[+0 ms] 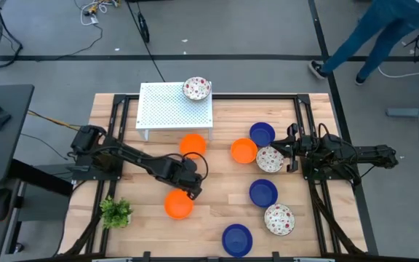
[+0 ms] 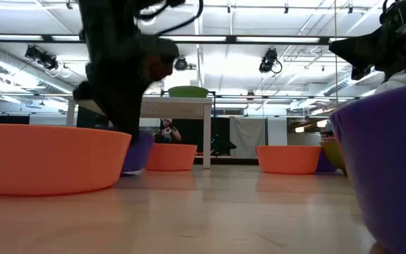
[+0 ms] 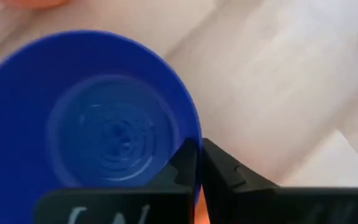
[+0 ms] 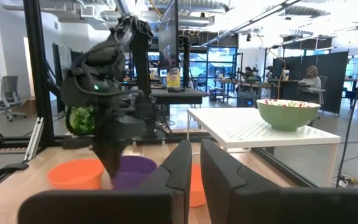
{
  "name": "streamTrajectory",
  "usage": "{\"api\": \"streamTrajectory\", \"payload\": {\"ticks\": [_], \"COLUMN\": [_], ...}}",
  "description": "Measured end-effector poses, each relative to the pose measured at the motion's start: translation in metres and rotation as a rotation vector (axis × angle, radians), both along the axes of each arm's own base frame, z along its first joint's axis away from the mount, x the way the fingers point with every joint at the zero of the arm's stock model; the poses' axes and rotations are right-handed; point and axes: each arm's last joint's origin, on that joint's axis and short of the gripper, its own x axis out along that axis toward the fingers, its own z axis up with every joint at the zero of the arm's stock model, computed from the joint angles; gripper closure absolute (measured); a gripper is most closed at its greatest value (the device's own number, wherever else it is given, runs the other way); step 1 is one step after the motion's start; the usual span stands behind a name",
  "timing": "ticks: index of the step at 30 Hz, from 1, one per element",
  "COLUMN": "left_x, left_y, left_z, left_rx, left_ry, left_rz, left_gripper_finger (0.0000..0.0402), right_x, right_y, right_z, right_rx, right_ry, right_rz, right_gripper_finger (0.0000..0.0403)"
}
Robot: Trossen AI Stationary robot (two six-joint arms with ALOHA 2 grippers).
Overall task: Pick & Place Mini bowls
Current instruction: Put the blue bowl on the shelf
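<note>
My left gripper [image 1: 190, 189] [image 3: 196, 165] hangs over the middle of the table, shut on a solid blue mini bowl [image 3: 92, 124] [image 2: 138, 152]. In the high view the arm hides that bowl. An orange bowl [image 1: 179, 204] sits just nearer than it. My right gripper [image 1: 291, 149] [image 4: 194, 168] waits, slightly open, at the table's right beside a speckled bowl [image 1: 269, 159]. Another speckled bowl [image 1: 197, 89] rests on the white rack [image 1: 166, 109]. Several more orange, blue and speckled bowls stand on the table. My left gripper pinches the blue bowl's rim [image 3: 191, 127], one finger inside the bowl and one outside, coming from above and pointing down. The bowl's open side faces up. Whether its base rests on the table I cannot tell.
Orange bowls [image 1: 192, 144] [image 1: 244, 151], blue bowls [image 1: 262, 134] [image 1: 263, 193] [image 1: 236, 239] and a speckled bowl [image 1: 278, 218] are scattered over the table's middle and right. A small green plant [image 1: 115, 212] stands near the left near corner. A person walks beyond the far right corner.
</note>
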Motion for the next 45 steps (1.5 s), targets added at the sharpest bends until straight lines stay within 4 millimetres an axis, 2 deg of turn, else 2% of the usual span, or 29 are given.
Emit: {"api": "streamTrajectory", "payload": {"ticks": [5, 11, 16, 18, 23, 29, 35, 39, 45], "left_x": [0.003, 0.002, -0.013, -0.016, -0.016, -0.023, -0.035, -0.045, -0.055], "left_y": [-0.014, -0.027, -0.01, 0.004, 0.05, 0.133, 0.201, 0.235, 0.268], "left_z": [0.037, 0.102, 0.155, 0.168, 0.186, 0.188, 0.187, 0.189, 0.193], "left_rx": [0.001, 0.083, 0.306, 0.393, 0.494, 0.524, 0.493, 0.484, 0.438], "left_ry": [0.033, 0.013, 0.058, 0.083, 0.126, 0.246, 0.304, 0.276, 0.171], "left_rz": [-0.036, -0.081, -0.052, -0.059, -0.26, -0.113, -0.001, 0.088, 0.171], "left_gripper_finger": [0.0394, 0.0396, 0.0395, 0.0397, 0.0396, 0.0398, 0.0396, 0.0397, 0.0397], "right_x": [0.0, 0.0, 0.0, 0.0, 0.0, 0.0, 0.0, 0.0, 0.001], "right_y": [0.0, 0.0, 0.0, 0.0, 0.0, 0.0, 0.0, 0.0, 0.0], "right_z": [0.0, 0.0, 0.0, 0.0, 0.0, -0.001, -0.002, -0.002, -0.003], "right_rx": [-0.002, -0.001, 0.0, 0.001, 0.001, 0.001, 0.0, 0.0, 0.0], "right_ry": [0.001, 0.001, 0.001, 0.001, 0.002, 0.01, 0.019, 0.02, 0.031], "right_rz": [-0.001, 0.0, 0.0, 0.0, -0.001, -0.002, 0.0, 0.0, 0.0], "right_gripper_finger": [0.0363, 0.0363, 0.0363, 0.0363, 0.0363, 0.0363, 0.0363, 0.0363, 0.0363]}}
